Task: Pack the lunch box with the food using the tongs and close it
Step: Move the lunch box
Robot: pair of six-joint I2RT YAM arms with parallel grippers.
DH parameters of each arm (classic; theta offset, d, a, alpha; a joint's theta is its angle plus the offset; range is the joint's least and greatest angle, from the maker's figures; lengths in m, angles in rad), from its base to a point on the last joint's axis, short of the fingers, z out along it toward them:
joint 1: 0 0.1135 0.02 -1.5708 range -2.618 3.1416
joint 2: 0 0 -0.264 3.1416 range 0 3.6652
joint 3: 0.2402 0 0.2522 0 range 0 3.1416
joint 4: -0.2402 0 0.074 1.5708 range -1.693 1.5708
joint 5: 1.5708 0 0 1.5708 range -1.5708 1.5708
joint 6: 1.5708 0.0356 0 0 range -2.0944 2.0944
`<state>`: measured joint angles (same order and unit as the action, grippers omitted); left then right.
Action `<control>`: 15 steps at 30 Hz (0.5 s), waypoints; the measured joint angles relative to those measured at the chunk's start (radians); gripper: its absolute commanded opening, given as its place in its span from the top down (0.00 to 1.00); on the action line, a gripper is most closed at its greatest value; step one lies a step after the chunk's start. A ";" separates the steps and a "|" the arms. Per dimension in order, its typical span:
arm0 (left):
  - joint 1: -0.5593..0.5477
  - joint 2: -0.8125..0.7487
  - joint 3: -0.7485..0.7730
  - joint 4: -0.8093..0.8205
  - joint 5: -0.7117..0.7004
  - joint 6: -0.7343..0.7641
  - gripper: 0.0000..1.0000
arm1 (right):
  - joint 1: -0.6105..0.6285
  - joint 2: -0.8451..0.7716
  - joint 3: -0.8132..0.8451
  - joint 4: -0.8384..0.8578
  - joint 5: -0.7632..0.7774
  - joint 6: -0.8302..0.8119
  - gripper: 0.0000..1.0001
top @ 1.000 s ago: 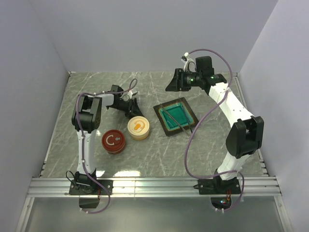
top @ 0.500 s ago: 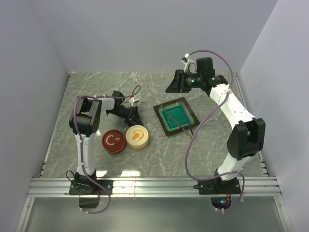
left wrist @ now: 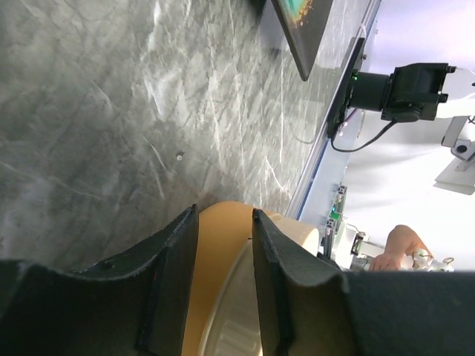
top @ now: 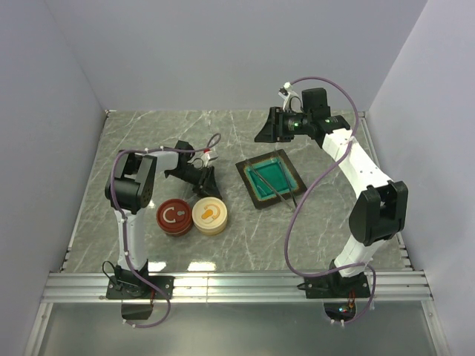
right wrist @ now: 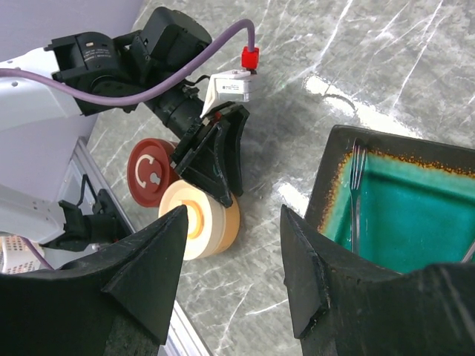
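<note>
At 12 o'clock of the cream tub (top: 210,215), the left gripper (top: 206,185) points down with its jaws partly apart, leaving a narrow gap with nothing clamped in it. Through that gap the left wrist view shows the tub's curved yellow wall. The wall runs on past the finger on the right, so the tub sits beyond the fingers (left wrist: 171,274) rather than between them. The tips are down at the tub's far rim; whether they press on it I cannot tell. The tub's pale lid carries an orange mark.

At 9 o'clock of the cream tub, just beside it, stands a red tub (top: 174,216) with a white mark on top. Both rest on the grey marble table (top: 133,133).

At about 2 o'clock of the cream tub lies the square teal tray (top: 251,194) with its dark rim. The tongs (top: 280,193) lie across it — thin and dark, slanting toward the tray's 5 o'clock corner.

At 12 o'clock of the tray the right gripper (top: 261,133) hangs above the table, well apart from the tongs. Its jaws are spread wide and empty.
</note>
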<state>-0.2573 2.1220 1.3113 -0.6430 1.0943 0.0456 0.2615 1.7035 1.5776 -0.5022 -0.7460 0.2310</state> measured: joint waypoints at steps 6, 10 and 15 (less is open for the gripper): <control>-0.003 -0.001 0.000 -0.012 -0.004 0.004 0.53 | 0.000 0.000 0.000 0.000 0.000 -0.003 0.39; -0.004 -0.006 0.021 -0.015 -0.037 -0.002 0.41 | 0.000 0.000 0.000 0.000 0.001 -0.010 0.37; 0.000 -0.072 0.106 0.021 -0.118 -0.029 0.23 | -0.003 -0.010 0.001 -0.018 0.032 -0.035 0.25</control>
<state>-0.2573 2.0502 1.4174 -0.6220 0.9760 0.0170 0.2581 1.6932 1.5784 -0.5205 -0.7143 0.1955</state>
